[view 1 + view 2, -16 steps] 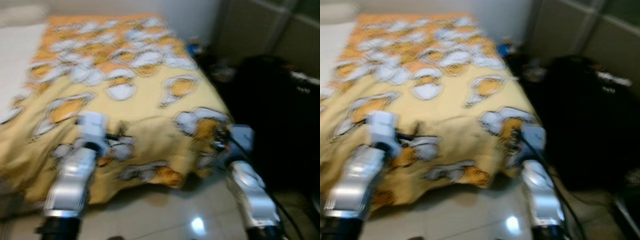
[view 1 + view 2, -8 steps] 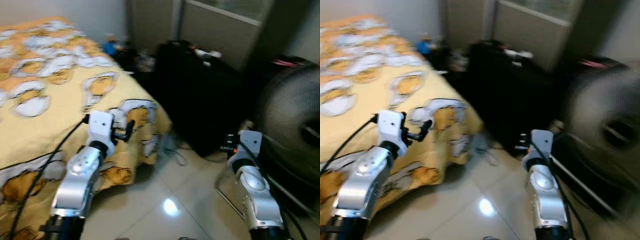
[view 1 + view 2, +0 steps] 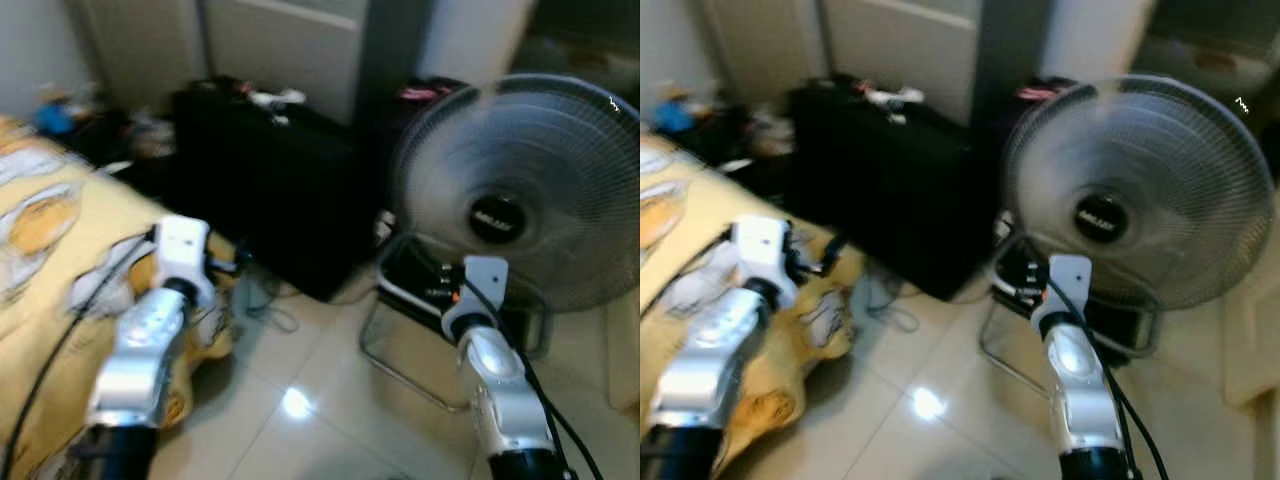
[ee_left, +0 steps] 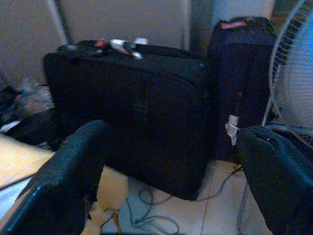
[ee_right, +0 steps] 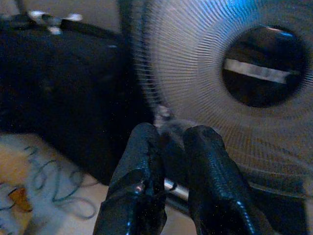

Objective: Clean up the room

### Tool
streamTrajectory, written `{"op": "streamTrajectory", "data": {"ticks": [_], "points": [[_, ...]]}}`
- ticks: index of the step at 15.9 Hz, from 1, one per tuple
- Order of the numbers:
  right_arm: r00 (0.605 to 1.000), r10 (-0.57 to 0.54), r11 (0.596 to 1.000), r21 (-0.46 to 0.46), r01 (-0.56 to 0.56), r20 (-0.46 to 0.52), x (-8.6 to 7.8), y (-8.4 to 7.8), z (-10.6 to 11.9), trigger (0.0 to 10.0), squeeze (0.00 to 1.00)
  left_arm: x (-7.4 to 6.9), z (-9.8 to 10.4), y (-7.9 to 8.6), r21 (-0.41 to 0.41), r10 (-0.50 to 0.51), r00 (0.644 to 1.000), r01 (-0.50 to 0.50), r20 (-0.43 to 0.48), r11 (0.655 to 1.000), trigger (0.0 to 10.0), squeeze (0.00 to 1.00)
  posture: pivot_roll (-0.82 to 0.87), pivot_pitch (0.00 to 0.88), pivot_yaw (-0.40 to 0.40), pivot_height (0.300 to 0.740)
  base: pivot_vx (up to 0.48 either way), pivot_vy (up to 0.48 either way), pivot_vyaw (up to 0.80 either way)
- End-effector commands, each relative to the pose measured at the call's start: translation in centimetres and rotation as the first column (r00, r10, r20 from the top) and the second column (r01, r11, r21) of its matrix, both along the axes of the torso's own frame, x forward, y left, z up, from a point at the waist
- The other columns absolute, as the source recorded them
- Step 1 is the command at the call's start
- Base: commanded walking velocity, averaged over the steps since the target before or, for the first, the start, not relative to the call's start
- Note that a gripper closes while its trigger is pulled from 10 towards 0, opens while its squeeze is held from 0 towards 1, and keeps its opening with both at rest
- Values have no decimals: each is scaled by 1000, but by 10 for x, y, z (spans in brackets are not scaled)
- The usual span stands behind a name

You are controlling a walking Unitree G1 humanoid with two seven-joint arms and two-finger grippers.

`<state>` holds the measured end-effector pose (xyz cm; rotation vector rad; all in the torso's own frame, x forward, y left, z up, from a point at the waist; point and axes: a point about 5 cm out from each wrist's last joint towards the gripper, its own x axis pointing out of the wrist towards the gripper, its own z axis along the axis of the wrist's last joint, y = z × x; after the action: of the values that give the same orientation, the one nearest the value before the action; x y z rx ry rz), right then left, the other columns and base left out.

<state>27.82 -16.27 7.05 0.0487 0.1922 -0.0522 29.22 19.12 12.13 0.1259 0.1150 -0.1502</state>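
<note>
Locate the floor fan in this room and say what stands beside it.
In the left eye view the fan stands on the robot's right on the tiled floor, just past the right gripper, with the black suitcase to its left.

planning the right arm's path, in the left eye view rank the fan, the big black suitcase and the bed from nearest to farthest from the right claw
1. Fan: directly ahead of the right claw, just behind it.
2. Big black suitcase: to the claw's left, against the wall.
3. Bed: farthest, at the far left beyond the left arm.
</note>
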Motion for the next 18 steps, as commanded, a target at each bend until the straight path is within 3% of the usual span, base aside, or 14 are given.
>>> {"op": "streamTrajectory", "data": {"ticks": [1, 5, 11, 15, 18], "points": [[999, -35, 999, -17, 35, 0, 0, -10, 1, 10000, 0, 2, 1, -9, -12, -34, 999, 34, 6, 999, 10000, 0, 49, 0, -12, 740, 352, 0, -781], [999, -40, 999, -4, 41, 4, -5, -8, 1, 10000, 0, 3, 0, -3, 1, -39, 999, 39, -1, 999, 10000, 0, 48, 0, -2, 740, 352, 0, -784], [998, -68, 998, -15, 68, -8, -22, -15, -3, 10000, 0, 5, -3, -1, 20, -60, 998, 60, -5, 998, 10000, 0, 24, 0, 32, 740, 0, 0, -784], [999, -48, 998, -38, 48, 3, -32, -25, -5, 10000, 0, -3, -11, -9, 16, -73, 997, 73, 12, 997, 10000, 0, 18, 0, 24, 740, 0, 0, -109], [992, -111, 993, -50, 108, -55, -40, -29, -16, 10000, 0, -12, -22, -3, 8, -47, 999, 48, -15, 999, 10000, 0, 20, 0, 18, 740, 0, 0, 0]]}}
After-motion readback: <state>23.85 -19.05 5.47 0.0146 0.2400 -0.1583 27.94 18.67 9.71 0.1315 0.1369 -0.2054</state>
